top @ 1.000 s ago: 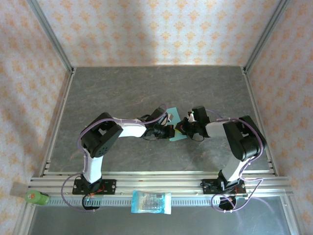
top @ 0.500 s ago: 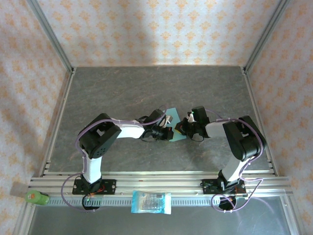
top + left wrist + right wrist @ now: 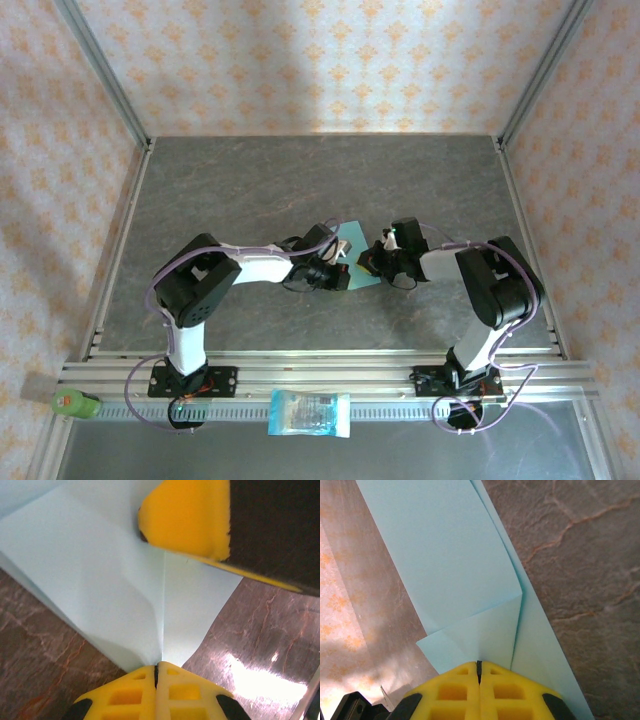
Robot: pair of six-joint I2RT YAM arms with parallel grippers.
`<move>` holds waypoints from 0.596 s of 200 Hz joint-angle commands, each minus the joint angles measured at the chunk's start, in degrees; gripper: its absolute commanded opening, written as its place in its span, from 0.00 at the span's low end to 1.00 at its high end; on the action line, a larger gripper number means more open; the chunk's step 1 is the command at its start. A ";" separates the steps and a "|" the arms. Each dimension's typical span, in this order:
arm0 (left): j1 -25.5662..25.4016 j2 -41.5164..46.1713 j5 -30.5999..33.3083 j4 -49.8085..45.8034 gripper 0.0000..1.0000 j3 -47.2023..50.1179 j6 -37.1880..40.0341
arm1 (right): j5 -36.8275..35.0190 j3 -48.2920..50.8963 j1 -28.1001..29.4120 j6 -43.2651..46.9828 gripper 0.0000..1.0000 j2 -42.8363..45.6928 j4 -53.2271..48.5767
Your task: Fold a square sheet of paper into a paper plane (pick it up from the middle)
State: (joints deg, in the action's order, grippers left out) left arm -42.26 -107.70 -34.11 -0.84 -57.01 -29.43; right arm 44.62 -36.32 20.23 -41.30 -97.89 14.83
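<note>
The square sheet of paper (image 3: pixel 352 231) is light teal-blue and partly folded, and it lies at the middle of the grey table between my two grippers. In the left wrist view the sheet (image 3: pixel 100 570) narrows to a point with a centre crease that runs straight to my left gripper (image 3: pixel 158 666), which is shut with its tips on that point. The right gripper's yellow finger (image 3: pixel 185 520) rests on the sheet's right side. In the right wrist view a folded flap (image 3: pixel 485 625) lies over a longer strip (image 3: pixel 455 555), and my right gripper (image 3: pixel 479 663) is shut with its tips on the flap.
A blue-and-white printed packet (image 3: pixel 310 413) lies on the near rail between the arm bases. A green object (image 3: pixel 75 403) sits at the near left corner. Aluminium frame posts and patterned walls close in the table (image 3: pixel 250 180) on three sides.
My left arm's elbow has drifted slightly left and nearer, and its gripper has slid a little along the paper. The right arm has stayed put.
</note>
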 commanded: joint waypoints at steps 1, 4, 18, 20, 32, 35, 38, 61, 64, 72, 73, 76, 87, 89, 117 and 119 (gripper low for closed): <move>-0.27 1.27 -0.60 -5.00 0.00 1.28 1.21 | -6.05 2.30 -0.19 1.13 0.00 -2.31 -7.45; -0.23 1.24 -0.67 -5.02 0.00 1.22 1.29 | -6.02 2.28 -0.19 0.99 0.00 -2.31 -7.45; -0.37 1.18 -0.78 -5.13 0.00 1.21 1.47 | -6.01 2.30 -0.19 1.04 0.00 -2.22 -7.45; -0.41 1.13 -0.81 -5.13 0.00 1.27 1.48 | -6.05 2.30 -0.21 1.02 0.00 -2.22 -7.45; -0.63 1.48 -0.95 -4.93 0.00 1.38 1.67 | -6.05 2.24 -0.22 1.00 0.00 -2.18 -7.54; -0.70 1.57 -1.00 -5.02 0.00 1.38 1.67 | -6.08 2.21 -0.19 1.09 0.00 -2.11 -7.58; -0.72 1.68 -0.92 -5.03 0.00 1.31 1.74 | -5.98 2.21 -0.19 1.13 0.00 -2.13 -7.57; -0.98 3.01 0.32 -5.63 0.00 1.24 1.75 | -6.06 2.17 -0.22 1.21 0.00 -1.97 -7.80; -0.98 3.25 0.55 -5.66 0.00 1.28 1.68 | -5.98 2.21 -0.19 1.22 0.00 -2.00 -7.80; -0.94 3.92 0.90 -5.47 0.00 1.29 1.49 | -5.94 2.21 -0.19 1.22 0.00 -1.97 -7.78; -0.96 4.04 0.94 -5.48 0.00 1.29 1.44 | -5.95 2.21 -0.19 1.22 0.00 -1.96 -7.79; -0.98 4.41 1.14 -5.36 0.00 1.29 1.33 | -5.95 2.21 -0.19 1.22 0.00 -1.96 -7.80; -0.98 5.97 1.84 -4.29 0.00 1.52 0.47 | -5.92 2.17 -0.23 1.23 0.00 -1.87 -7.84; -1.03 6.24 1.91 -3.98 0.00 1.59 0.28 | -5.94 2.18 -0.22 1.24 0.00 -1.87 -7.88; -0.89 9.32 2.83 0.72 0.00 2.18 -3.43 | -6.04 2.04 -0.19 1.31 0.00 -1.73 -8.02; -0.89 9.32 2.84 1.12 0.00 2.19 -3.68 | -5.97 1.99 -0.19 1.31 0.00 -1.73 -8.03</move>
State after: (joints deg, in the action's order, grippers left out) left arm -43.03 -101.56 -33.30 -3.16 -55.42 -29.76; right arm 44.64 -36.32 20.23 -41.10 -97.89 14.81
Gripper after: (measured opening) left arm 0.060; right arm 0.037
